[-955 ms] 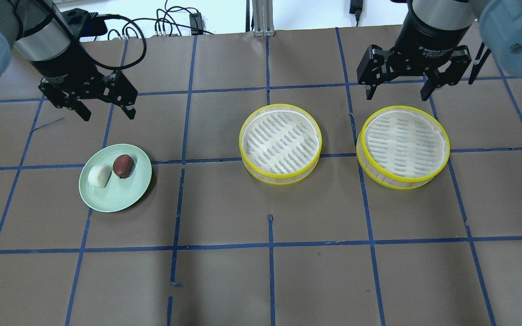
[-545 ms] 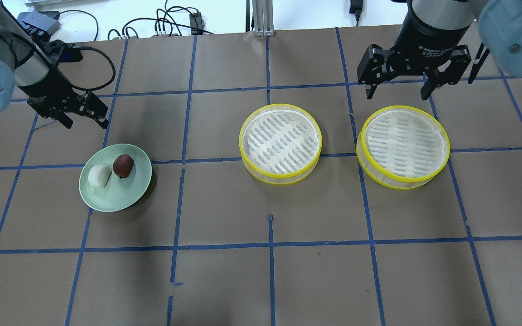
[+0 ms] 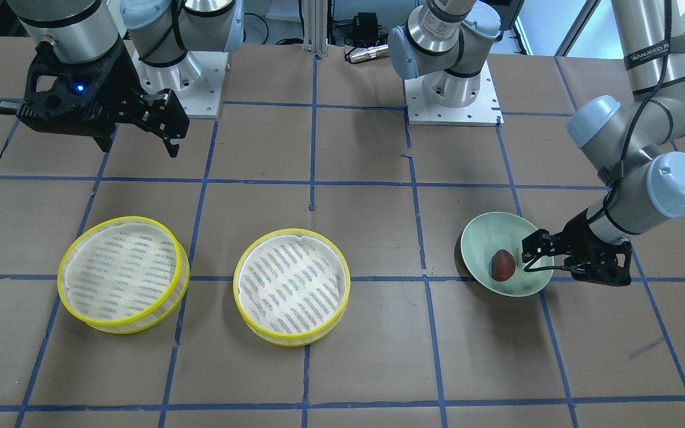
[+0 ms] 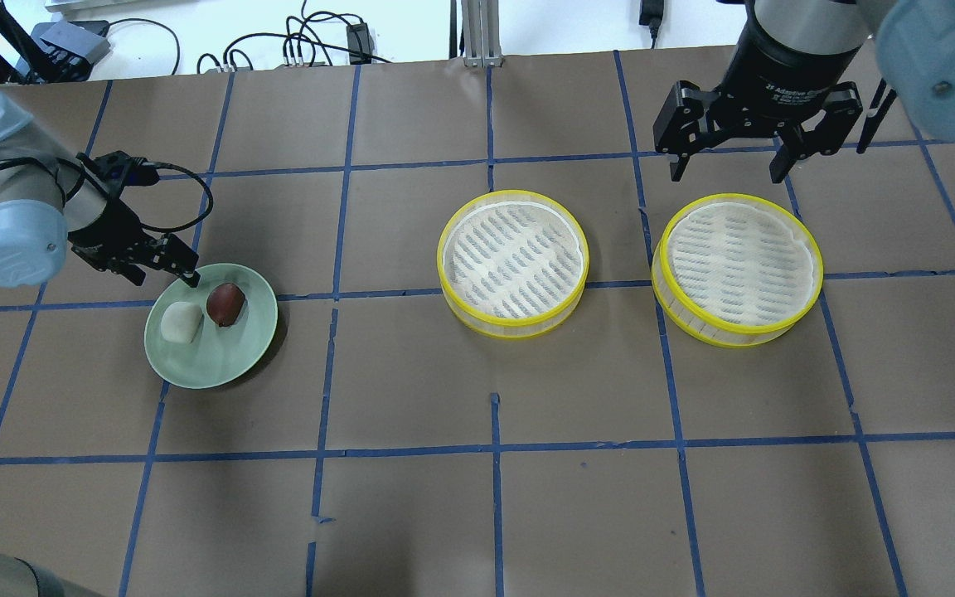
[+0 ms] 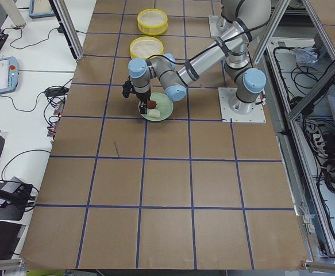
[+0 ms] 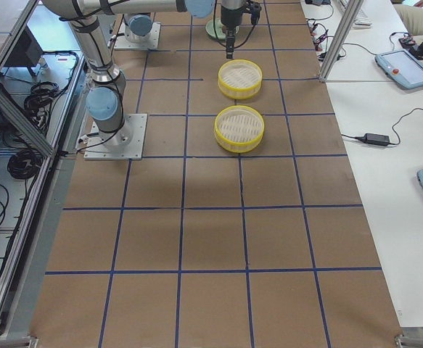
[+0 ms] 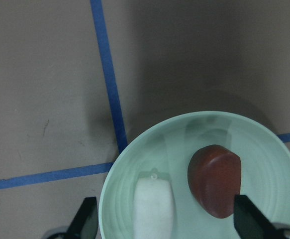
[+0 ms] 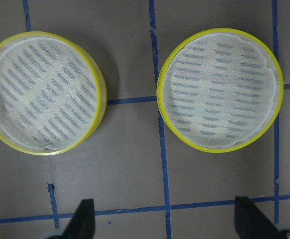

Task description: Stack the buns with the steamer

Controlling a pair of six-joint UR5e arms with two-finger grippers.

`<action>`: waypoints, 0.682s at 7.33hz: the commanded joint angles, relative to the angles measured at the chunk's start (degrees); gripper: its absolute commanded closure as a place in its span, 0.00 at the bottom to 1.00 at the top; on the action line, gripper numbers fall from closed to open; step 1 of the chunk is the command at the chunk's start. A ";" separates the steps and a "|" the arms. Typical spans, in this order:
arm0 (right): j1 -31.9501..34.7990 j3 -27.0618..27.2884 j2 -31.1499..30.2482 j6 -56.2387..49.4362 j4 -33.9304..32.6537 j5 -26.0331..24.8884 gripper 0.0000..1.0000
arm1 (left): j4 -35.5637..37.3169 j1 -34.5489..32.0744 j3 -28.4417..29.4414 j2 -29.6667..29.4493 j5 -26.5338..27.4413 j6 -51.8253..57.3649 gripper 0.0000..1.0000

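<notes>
A white bun (image 4: 181, 322) and a reddish-brown bun (image 4: 225, 303) lie side by side on a pale green plate (image 4: 220, 361) at the left. My left gripper (image 4: 156, 267) is open and low at the plate's far-left rim. In the left wrist view its fingertips (image 7: 86, 219) stand wide on either side of the white bun (image 7: 153, 209) and the brown bun (image 7: 215, 186). Two empty yellow-rimmed steamer trays stand apart, one in the middle (image 4: 513, 265) and one at the right (image 4: 737, 269). My right gripper (image 4: 726, 170) is open and empty above the table behind the right tray.
The table is brown paper with a grid of blue tape lines (image 4: 494, 448). Cables (image 4: 312, 46) lie along the back edge. Both arm bases (image 3: 449, 89) stand at the robot's side of the table.
My left arm has swung down and forward, bringing its open gripper from the back left to the plate's rim. The right arm, buns and trays have not moved.
</notes>
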 commanded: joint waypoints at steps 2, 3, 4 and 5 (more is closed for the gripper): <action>0.00 0.00 0.00 0.00 -0.03 -0.20 0.00 | 0.14 0.16 -1.81 -0.84 0.55 0.30 0.15; 0.00 0.08 0.00 0.00 0.05 -0.11 0.00 | -0.03 0.16 -2.08 -0.84 2.47 0.30 0.28; 0.00 0.08 0.00 0.00 -0.03 -0.20 0.00 | -0.03 0.16 -2.17 -0.93 4.49 0.38 0.29; 0.00 0.08 0.00 0.00 0.05 -0.20 0.00 | -0.03 0.16 -2.25 -0.93 4.42 0.30 0.29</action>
